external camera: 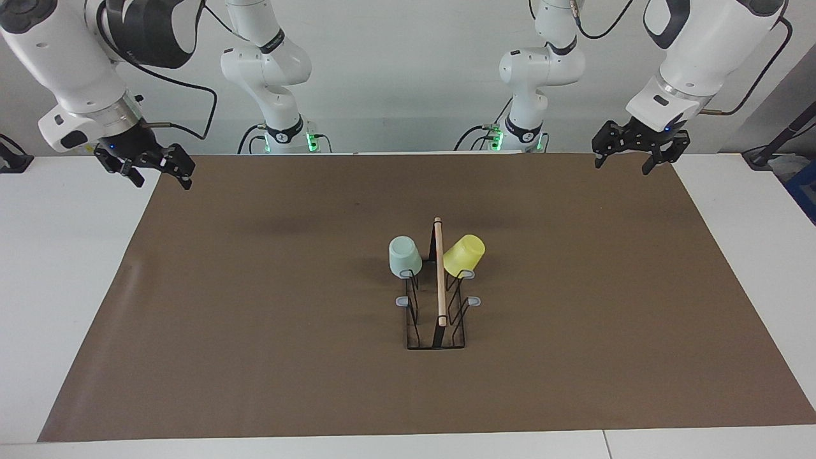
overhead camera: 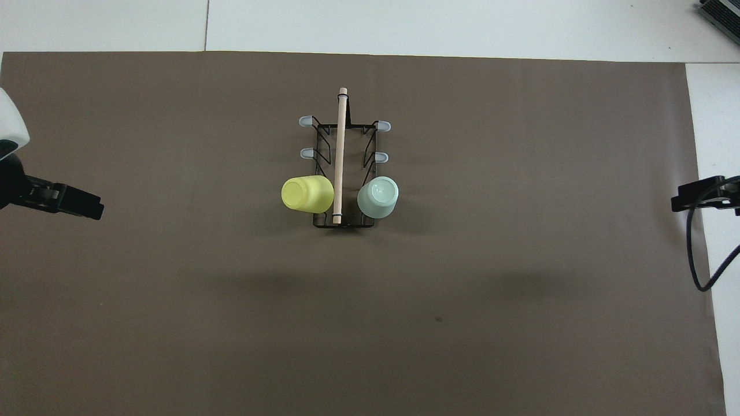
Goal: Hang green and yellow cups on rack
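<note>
The black wire rack [external camera: 440, 319] with its wooden rod stands in the middle of the brown mat, and shows in the overhead view too [overhead camera: 340, 151]. The mint green cup [external camera: 404, 256] hangs upside down on the prong nearest the robots, on the right arm's side [overhead camera: 378, 197]. The yellow cup [external camera: 464, 255] hangs tilted on the matching prong on the left arm's side [overhead camera: 307, 194]. My left gripper [external camera: 621, 167] is open and empty near the middle of the mat's edge at the left arm's end [overhead camera: 63, 199]. My right gripper [external camera: 164, 183] is open and empty near the middle of the mat's edge at the right arm's end [overhead camera: 702, 196].
The brown mat [external camera: 255, 319] covers most of the white table. The rack's other grey-tipped prongs [external camera: 403, 301] carry nothing. A black cable [overhead camera: 702, 254] hangs by the right gripper at the mat's edge.
</note>
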`<state>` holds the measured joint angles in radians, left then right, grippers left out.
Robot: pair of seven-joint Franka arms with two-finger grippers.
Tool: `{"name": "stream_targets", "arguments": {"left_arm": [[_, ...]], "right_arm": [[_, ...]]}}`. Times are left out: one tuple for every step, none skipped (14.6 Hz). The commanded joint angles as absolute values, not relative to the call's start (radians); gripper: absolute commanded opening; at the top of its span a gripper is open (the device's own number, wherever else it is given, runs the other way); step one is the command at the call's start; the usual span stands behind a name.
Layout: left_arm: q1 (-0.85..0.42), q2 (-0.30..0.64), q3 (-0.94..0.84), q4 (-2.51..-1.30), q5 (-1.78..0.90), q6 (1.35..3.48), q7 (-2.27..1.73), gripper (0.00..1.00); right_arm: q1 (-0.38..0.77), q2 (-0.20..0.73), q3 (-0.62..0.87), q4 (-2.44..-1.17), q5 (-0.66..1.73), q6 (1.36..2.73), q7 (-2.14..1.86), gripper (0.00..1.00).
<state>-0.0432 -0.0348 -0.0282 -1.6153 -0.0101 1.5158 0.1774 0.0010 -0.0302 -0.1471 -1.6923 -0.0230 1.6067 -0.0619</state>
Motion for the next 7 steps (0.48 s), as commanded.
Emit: {"name": "stream_targets", "arguments": {"left_arm": [[-0.081,-0.035,0.014,-1.601,-0.018,1.493,0.178,1.0],[-0.081,-0.035,0.014,-1.598,-0.018,1.491,0.178,1.0],[-0.08,-0.034,0.014,-1.595,-0.018,1.49,0.178,1.0],[-0.077,-0.031,0.014,-1.595,-0.02,1.491,0.178,1.0],[-0.077,-0.031,0.014,-1.594,-0.021,1.491,0.176,1.0],[-0.075,-0.031,0.014,-1.594,-0.025,1.491,0.173,1.0],[-0.071,-0.032,0.014,-1.594,-0.026,1.491,0.172,1.0]], "right_arm": [[-0.005,-0.023,-0.118,-1.681,-0.018,1.572,-0.038,1.0],[-0.002,-0.031,-0.118,-1.701,-0.018,1.578,-0.043,1.0],[-0.012,-0.037,-0.117,-1.704,-0.018,1.58,-0.044,1.0],[-0.023,-0.037,-0.117,-1.703,-0.003,1.582,-0.048,1.0],[-0.029,-0.038,-0.115,-1.701,-0.003,1.575,-0.048,1.0],[-0.029,-0.047,-0.112,-1.706,-0.003,1.554,-0.046,1.0],[-0.031,-0.051,-0.11,-1.706,-0.003,1.542,-0.048,1.0]]}}
